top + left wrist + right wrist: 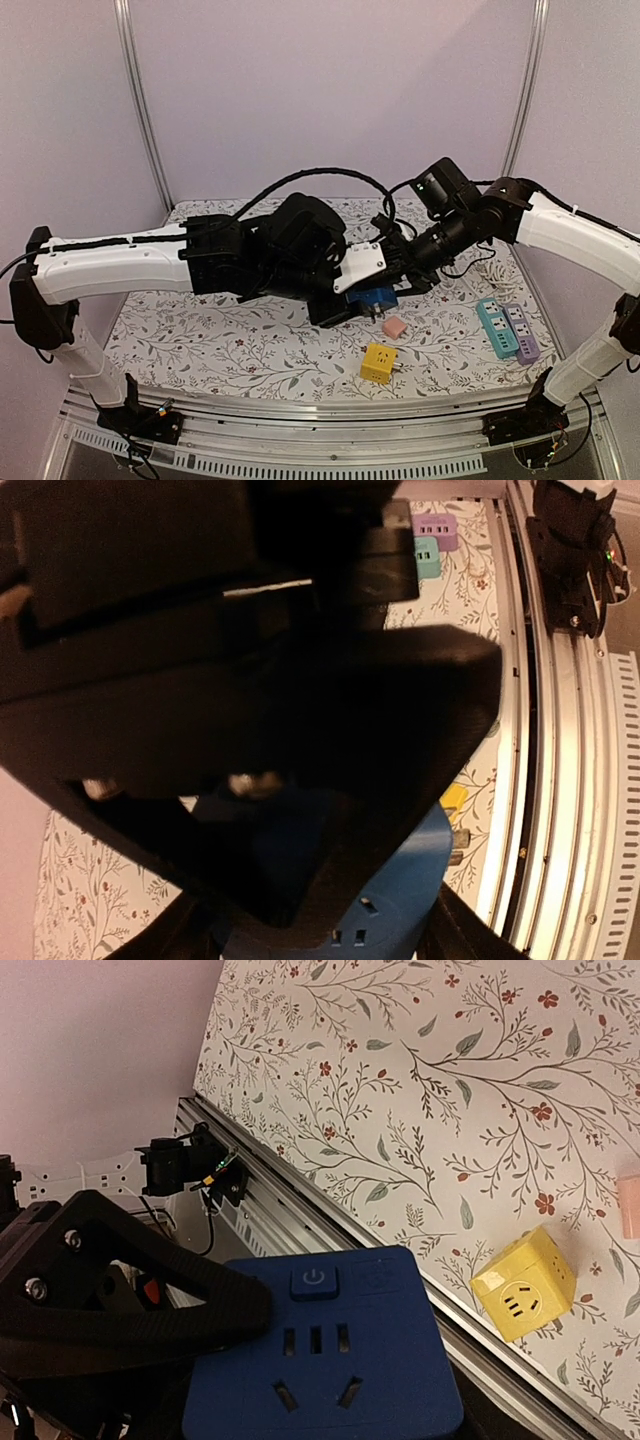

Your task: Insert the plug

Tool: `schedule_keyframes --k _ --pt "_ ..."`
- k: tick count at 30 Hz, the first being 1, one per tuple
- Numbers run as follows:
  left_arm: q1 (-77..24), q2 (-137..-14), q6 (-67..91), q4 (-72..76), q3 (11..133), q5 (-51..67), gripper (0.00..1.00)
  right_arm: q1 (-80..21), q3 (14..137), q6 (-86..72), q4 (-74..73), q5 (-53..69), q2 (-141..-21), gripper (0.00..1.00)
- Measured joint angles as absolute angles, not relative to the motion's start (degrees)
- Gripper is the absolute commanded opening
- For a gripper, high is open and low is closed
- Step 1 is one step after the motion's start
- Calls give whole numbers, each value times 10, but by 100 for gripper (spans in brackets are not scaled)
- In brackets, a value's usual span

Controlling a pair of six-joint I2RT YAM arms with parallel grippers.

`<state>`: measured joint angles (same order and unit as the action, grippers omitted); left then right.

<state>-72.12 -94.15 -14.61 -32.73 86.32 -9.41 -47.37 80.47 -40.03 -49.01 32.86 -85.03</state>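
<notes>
The plug is a blue cube (370, 300) with a power button, socket holes on one face and metal prongs (456, 846) on its side. It hangs above the table's middle, between both arms. My left gripper (335, 298) is opening around it; in the left wrist view the cube (400, 900) sits between the dark fingers (475, 935), with a black arm part covering most of that view. My right gripper (405, 275) comes in from the right, and the cube's face (320, 1360) fills its jaws, dark finger edges flush at its lower sides. The left finger (120, 1295) rests on the cube's left edge.
A yellow socket cube (378, 362) and a small pink block (394, 327) lie on the floral table just below the held cube. A teal power strip (492, 327) and a purple one (520, 335) lie at the right. The metal rail (330, 415) runs along the near edge.
</notes>
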Motion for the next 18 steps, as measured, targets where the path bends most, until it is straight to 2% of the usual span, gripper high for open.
schedule_keyframes --k 2,7,8,9,18 --pt "-721 -941 -144 -325 863 -97 68 -474 804 -408 -490 327 -849 11" --pt "-722 -941 -134 -302 863 -120 81 -474 804 -447 -488 314 -848 2" --pt "-722 -941 -131 -296 863 -124 94 -474 804 -451 -488 310 -847 2" --pt "-722 -941 -129 -290 863 -128 99 -474 804 -453 -488 306 -846 1" --pt "-722 -932 -115 -264 850 -153 100 -474 804 -465 -484 271 -822 0"
